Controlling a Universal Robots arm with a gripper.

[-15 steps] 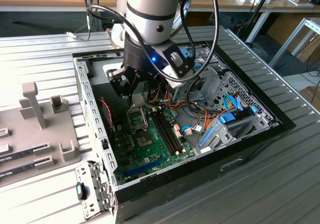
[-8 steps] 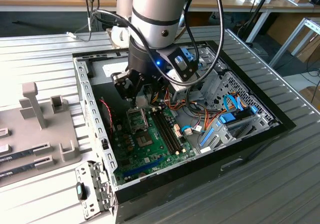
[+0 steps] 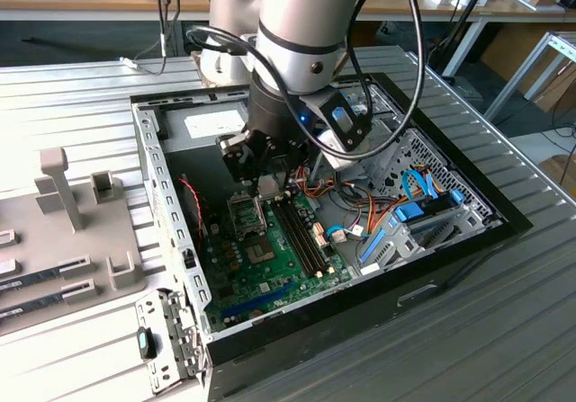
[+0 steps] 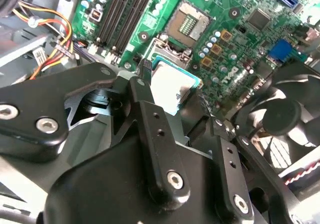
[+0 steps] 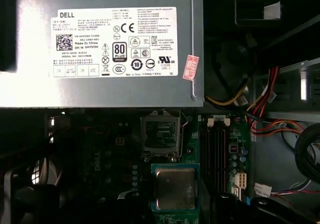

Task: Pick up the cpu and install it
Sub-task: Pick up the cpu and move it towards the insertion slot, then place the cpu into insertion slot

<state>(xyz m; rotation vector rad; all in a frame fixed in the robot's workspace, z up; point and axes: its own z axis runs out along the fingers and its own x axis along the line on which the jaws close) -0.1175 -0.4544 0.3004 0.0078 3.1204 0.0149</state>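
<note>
Cpu (image 4: 169,82), one, in gripper (image 4: 176,94)

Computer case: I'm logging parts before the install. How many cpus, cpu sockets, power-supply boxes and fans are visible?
cpu: 1
cpu socket: 1
power-supply box: 1
fan: 1
Total: 4

Ribbed table (image 3: 517,335) carries case (image 3: 378,317) (open).
</note>
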